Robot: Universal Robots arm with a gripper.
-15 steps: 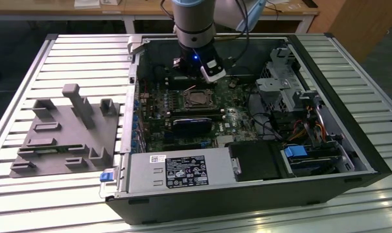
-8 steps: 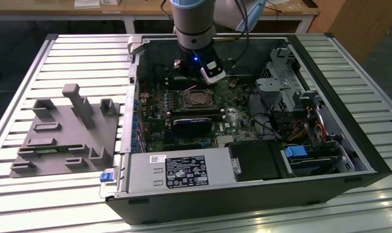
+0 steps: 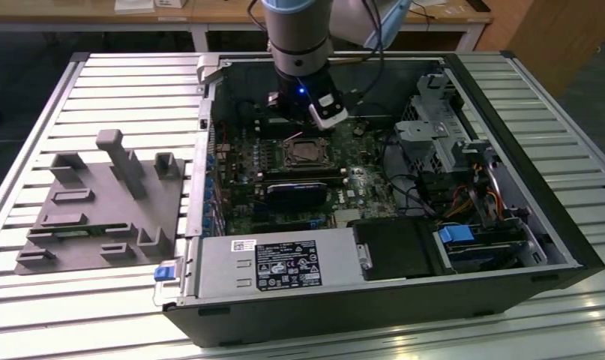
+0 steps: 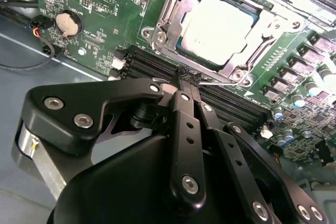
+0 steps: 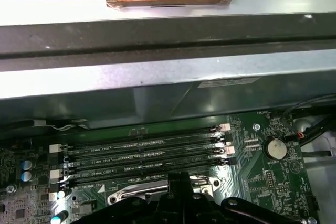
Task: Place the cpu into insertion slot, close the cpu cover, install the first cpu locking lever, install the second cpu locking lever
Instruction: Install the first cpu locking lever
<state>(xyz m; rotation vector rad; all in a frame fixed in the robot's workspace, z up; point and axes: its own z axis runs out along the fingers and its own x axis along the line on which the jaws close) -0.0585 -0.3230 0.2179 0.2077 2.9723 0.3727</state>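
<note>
The cpu (image 4: 218, 22), its silvery top showing, lies in the insertion slot (image 3: 304, 152) on the green board. The cpu cover (image 4: 176, 9), a silvery frame, lies down around it with the chip showing through its window. My gripper (image 4: 186, 80) is shut with its black fingers pressed together. Its tips are low over the board at the socket edge beside the memory slots. A thin silvery locking lever (image 4: 223, 83) runs out from right at the tips along that edge. I cannot tell whether the tips touch it. In the exterior view the gripper (image 3: 304, 131) hangs just behind the socket.
Long black memory slots (image 5: 142, 153) lie between the socket and the case wall (image 5: 157, 77). A coin battery (image 4: 67, 22) sits on the board. The power supply (image 3: 272, 262) and drive cage (image 3: 442, 135) crowd the case. A grey fixture plate (image 3: 102, 202) lies outside it.
</note>
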